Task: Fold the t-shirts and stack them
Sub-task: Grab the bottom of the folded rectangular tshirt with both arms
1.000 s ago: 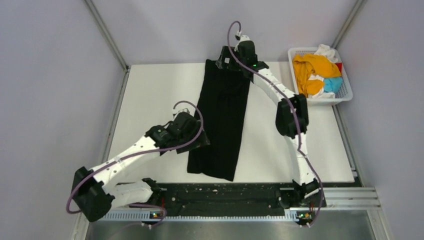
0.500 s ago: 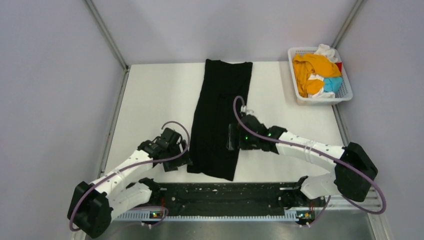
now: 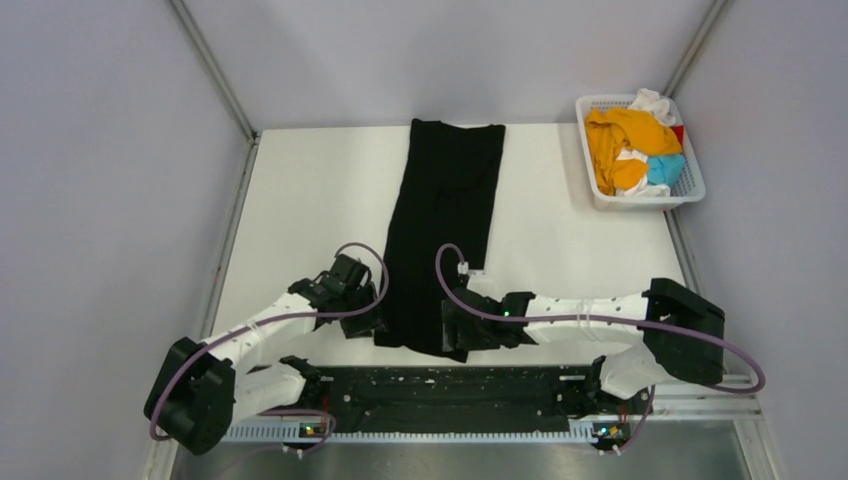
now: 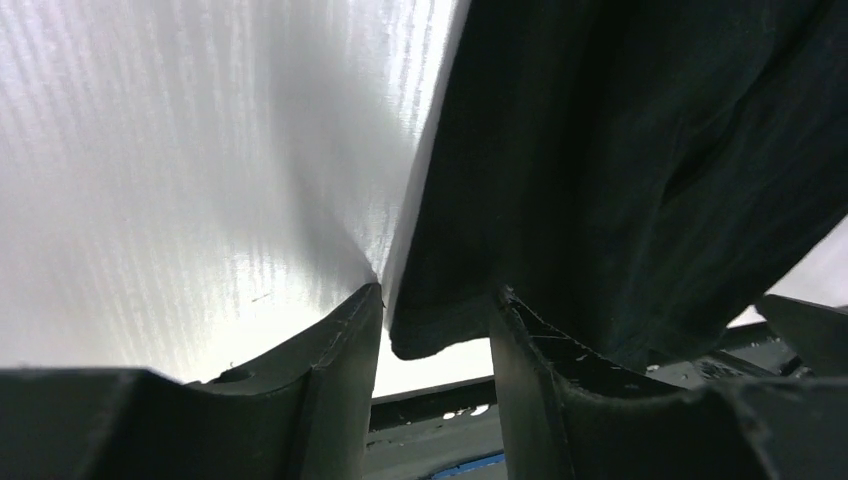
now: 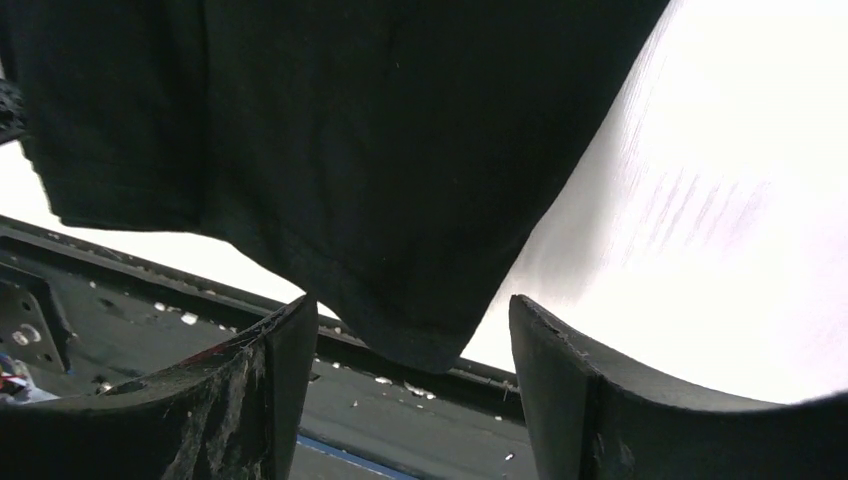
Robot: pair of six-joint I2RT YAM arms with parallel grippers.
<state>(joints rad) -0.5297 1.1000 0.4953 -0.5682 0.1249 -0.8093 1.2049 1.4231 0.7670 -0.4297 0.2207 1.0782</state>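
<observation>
Here, left pincer (image 4: pixel 432 300) and right pincer (image 5: pixel 412 305) spread astride near corners of black t-shirt (image 3: pixel 445 200), coloured t-shirts (image 3: pixel 620 135) in far basket (image 3: pixel 645 203).

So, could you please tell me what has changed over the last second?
The right claw swung back from the far end of the black t-shirt to its near right corner. The left claw slid nearer along the left edge to the near left corner. Both straddle the hem, jaws open. Shirt and basket stayed put.

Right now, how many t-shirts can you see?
5: black t-shirt spread on the table; orange t-shirt, white t-shirt, light blue t-shirt, red t-shirt crumpled in the basket. Others may hide underneath.
</observation>
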